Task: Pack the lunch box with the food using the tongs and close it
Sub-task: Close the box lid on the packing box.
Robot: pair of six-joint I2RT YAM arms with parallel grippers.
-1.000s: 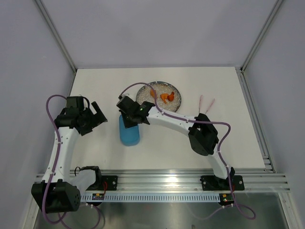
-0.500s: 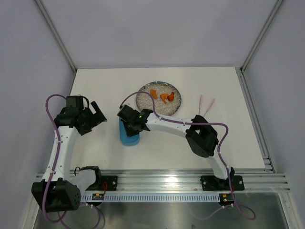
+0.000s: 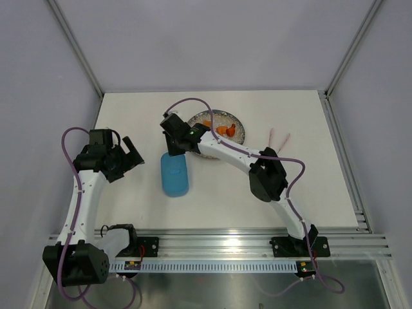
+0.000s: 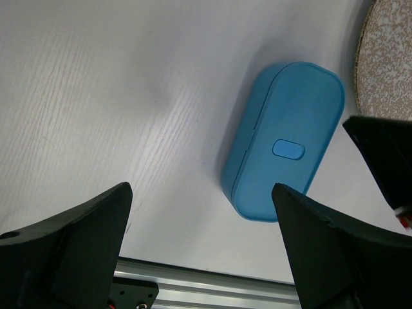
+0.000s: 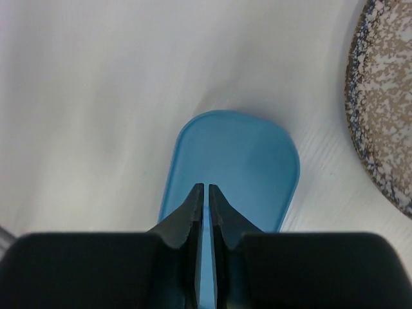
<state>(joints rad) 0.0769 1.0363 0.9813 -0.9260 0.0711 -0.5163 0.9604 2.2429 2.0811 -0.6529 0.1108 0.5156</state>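
The right gripper (image 5: 202, 190) hangs over the box (image 5: 239, 168), jaws drawn almost together with only a slit between them and nothing in them. The box sits just under and ahead of the tips, lid (image 4: 290, 122) on flat. Whether the tips touch it, the wrist view doesn't settle. The plate (image 5: 386, 122) lies off to the right of those jaws, with orange food (image 3: 223, 131) on it, not yet packed. The tongs (image 3: 278, 140) rest beyond the plate, well away from both sets of jaws. The left gripper (image 4: 199, 193) hovers with jaws spread wide, the box ahead of them and apart.

The lid looks like it must come off first. One gripper should steady the base by its side walls while the other catches the lid's rim at one end and lifts straight up. A skewed pull would likely drag the light box across the table (image 3: 129, 109).
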